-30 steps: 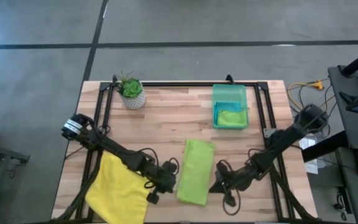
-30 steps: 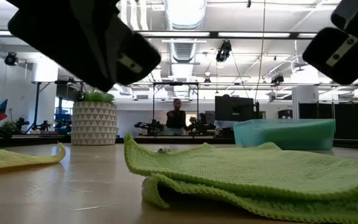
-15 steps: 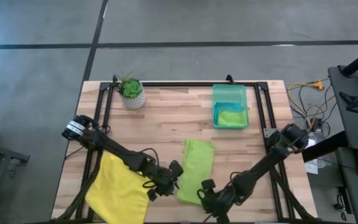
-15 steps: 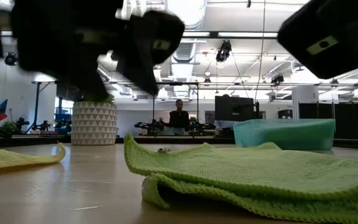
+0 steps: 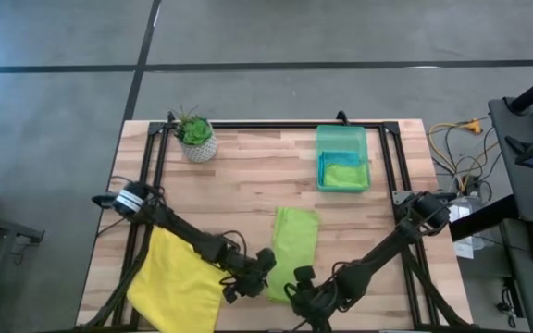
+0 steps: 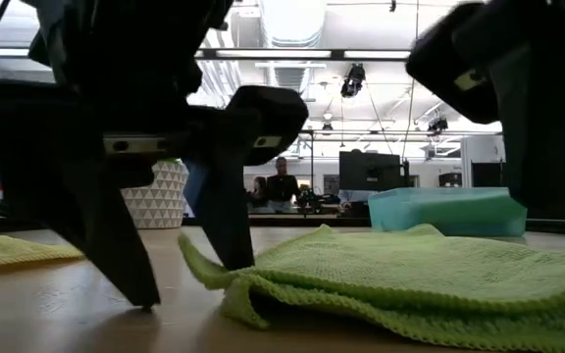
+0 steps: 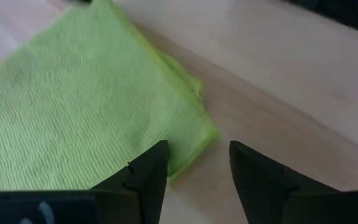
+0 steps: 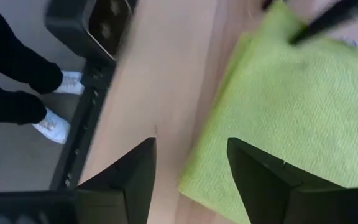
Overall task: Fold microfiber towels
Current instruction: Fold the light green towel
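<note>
A lime green towel, folded to a long strip, lies flat on the wooden table near its front edge. A yellow towel lies spread at the front left. My left gripper stands open at the lime towel's near left corner, pointing slantwise down. My right gripper is open over the towel's near end, one finger over cloth and one over bare wood. I cannot tell whether it touches. Another lime towel lies in the bin. My left gripper touches the lime towel with one fingertip, set on its edge by the near left corner. The other fingertip stands on bare wood beside it. The fingers slant down from the table's left. The towel lies flat on the table.
A translucent green bin stands at the back right and a potted plant at the back left. Black frame rails run round the tabletop. A person's feet show on the floor past the near edge.
Both grippers have opened. My left gripper has sunk and rolled toward the lime towel's near left corner, and the corner flap that stood up now lies lower. My right gripper has swung from the towel's right side toward the near edge, to the towel's near end.
</note>
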Robot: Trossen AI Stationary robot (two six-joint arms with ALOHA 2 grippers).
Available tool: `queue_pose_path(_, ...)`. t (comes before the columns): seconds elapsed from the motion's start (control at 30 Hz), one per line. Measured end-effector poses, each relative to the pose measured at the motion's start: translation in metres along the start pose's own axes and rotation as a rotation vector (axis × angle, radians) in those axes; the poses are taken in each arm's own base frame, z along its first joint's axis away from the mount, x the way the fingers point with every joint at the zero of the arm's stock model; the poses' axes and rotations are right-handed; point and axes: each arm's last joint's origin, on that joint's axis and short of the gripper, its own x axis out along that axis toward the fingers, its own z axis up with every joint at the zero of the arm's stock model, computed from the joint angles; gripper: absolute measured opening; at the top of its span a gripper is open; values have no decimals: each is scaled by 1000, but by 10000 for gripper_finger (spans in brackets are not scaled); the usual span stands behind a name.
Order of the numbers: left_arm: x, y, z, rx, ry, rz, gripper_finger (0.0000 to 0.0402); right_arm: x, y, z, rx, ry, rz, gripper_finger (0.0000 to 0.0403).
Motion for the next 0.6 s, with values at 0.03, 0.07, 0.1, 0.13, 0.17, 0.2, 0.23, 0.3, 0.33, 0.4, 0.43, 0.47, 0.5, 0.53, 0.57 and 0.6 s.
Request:
queue_pose_path(0.03, 1, -1, 1, 2, -9, 1, 157, 0, -1, -1, 12, 8, -5, 192)
queue_pose_path(0.07, 2, -1, 3, 5, -15, 1, 157, 1, -2, -3, 26, 14, -7, 191)
queue_pose_path(0.1, 4, -2, 4, 7, -21, 0, 157, 2, -3, -5, 34, 28, -12, 190)
queue_pose_path(0.13, 5, -3, 5, 10, -19, -4, 157, 3, -4, -8, 34, 43, -19, 190)
queue_pose_path(0.17, 6, -4, 5, 11, -18, -8, 157, 4, -4, -10, 33, 50, -21, 190)
queue_pose_path(0.2, 6, -5, 6, 13, -19, -9, 157, 5, -5, -12, 30, 56, -21, 189)
queue_pose_path(0.23, 7, -4, 7, 13, -24, -8, 157, 6, -5, -15, 21, 66, -23, 189)
queue_pose_path(0.3, 7, -5, 7, 13, -20, -10, 158, 7, -6, -18, -4, 78, -24, 189)
queue_pose_path(0.33, 7, -4, 7, 13, -24, -8, 158, 7, -7, -19, -21, 81, -24, 189)
queue_pose_path(0.4, 8, -5, 6, 14, -31, -4, 158, 9, -7, -22, -65, 89, -26, 189)
queue_pose_path(0.43, 8, -5, 6, 14, -30, -5, 158, 9, -8, -23, -86, 92, -26, 189)
queue_pose_path(0.47, 8, -5, 6, 14, -29, -5, 158, 9, -8, -24, -105, 96, -26, 189)
queue_pose_path(0.5, 8, -5, 6, 14, -30, -5, 158, 10, -8, -25, -121, 99, -26, 189)
queue_pose_path(0.53, 8, -5, 6, 14, -31, -5, 158, 10, -9, -25, -138, 100, -26, 189)
queue_pose_path(0.57, 8, -5, 6, 13, -30, -5, 158, 10, -8, -26, -162, 99, -23, 189)
queue_pose_path(0.6, 8, -5, 6, 13, -30, -4, 158, 10, -7, -26, -192, 99, -21, 189)
